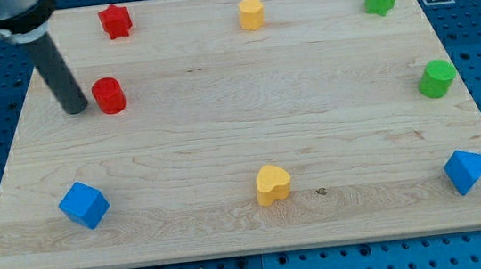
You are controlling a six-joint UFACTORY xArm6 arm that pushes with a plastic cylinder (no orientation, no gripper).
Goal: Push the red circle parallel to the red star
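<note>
One red circle [109, 95] sits near the board's [221, 119] left edge, toward the top-left corner, just right of our tip [75, 108]. The tip stands just beside the circle's left side; we cannot tell whether they touch. We carry no jaws: the rod holds nothing and only rests on the wood. The red star [115, 21] lies at the top edge, above the circle and slightly right of it, well apart from the tip. The blue cube [83, 206] lies near the bottom-left corner.
</note>
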